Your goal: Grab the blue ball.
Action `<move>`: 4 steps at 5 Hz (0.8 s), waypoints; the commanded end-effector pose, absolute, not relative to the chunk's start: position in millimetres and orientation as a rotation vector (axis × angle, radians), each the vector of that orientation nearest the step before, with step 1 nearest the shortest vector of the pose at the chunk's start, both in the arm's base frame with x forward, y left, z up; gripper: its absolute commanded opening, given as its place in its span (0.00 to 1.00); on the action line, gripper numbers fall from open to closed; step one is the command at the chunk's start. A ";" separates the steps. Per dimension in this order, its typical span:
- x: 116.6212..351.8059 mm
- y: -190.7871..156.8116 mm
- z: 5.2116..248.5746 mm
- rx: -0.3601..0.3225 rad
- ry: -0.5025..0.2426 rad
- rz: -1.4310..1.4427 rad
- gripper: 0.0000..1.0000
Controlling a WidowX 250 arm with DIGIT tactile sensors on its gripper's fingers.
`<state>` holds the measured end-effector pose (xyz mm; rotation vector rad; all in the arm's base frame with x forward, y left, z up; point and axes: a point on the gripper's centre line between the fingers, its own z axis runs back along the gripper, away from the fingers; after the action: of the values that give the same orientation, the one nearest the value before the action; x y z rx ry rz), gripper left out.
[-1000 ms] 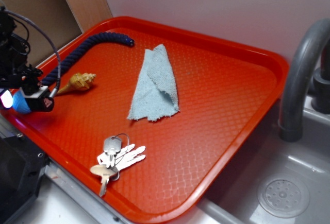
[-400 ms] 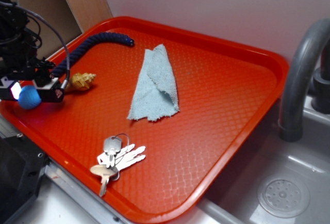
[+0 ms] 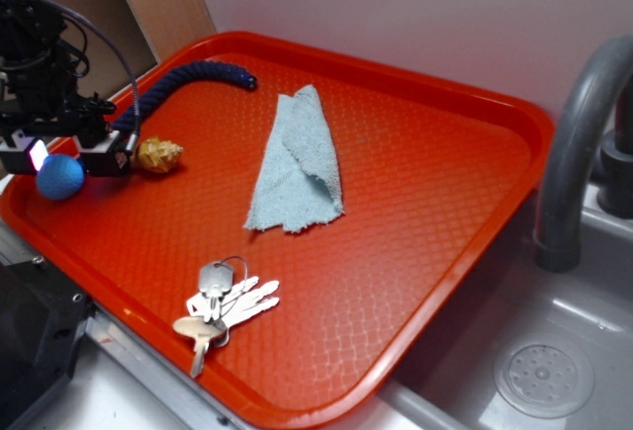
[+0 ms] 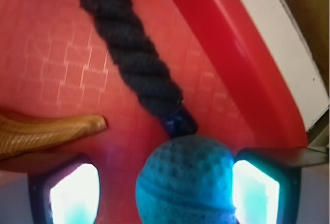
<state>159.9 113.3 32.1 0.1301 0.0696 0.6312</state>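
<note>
**A:** From the exterior view, the pincer (image 3: 67, 161) is hanging over the left edge of the red tray (image 3: 445, 104), with the blue ball (image 3: 60, 176) sitting right between its two lit pads. How should it be playing this?

**B:** It should be squeezing evenly on the ball's widest part, I'd say, and keeping clear of the dark navy rope (image 3: 188, 82) that is trailing off toward the tray's back rim. The seashell (image 3: 157, 154) is lying just beside the right-hand pad, so any sideways drift is risking a nudge.

**A:** And the wrist view?

**B:** Here the blue ball (image 4: 186, 182) is filling the bottom centre, and the pads (image 4: 75, 193) are glowing on either side. The one on the right of the picture is looking like it is touching the ball; on the other side a sliver of tray is showing. So the jaws are wide open around it, and they are not clamping.

**A:** The rope (image 4: 131, 59)?

**B:** Its loose end is lying just behind the ball, the rest running away up the tray. The seashell (image 4: 46, 131) is poking in from the left, near the left pad.
</note>
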 end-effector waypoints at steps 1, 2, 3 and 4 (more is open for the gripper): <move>150.9 128.3 31.5 0.196 0.033 0.651 0.00; 149.1 127.2 32.3 0.194 0.032 0.644 0.00; 146.6 125.4 33.1 0.190 0.033 0.631 0.00; 146.2 125.2 33.8 0.185 0.032 0.628 0.00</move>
<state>157.4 121.1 25.3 0.1847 0.0588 0.6163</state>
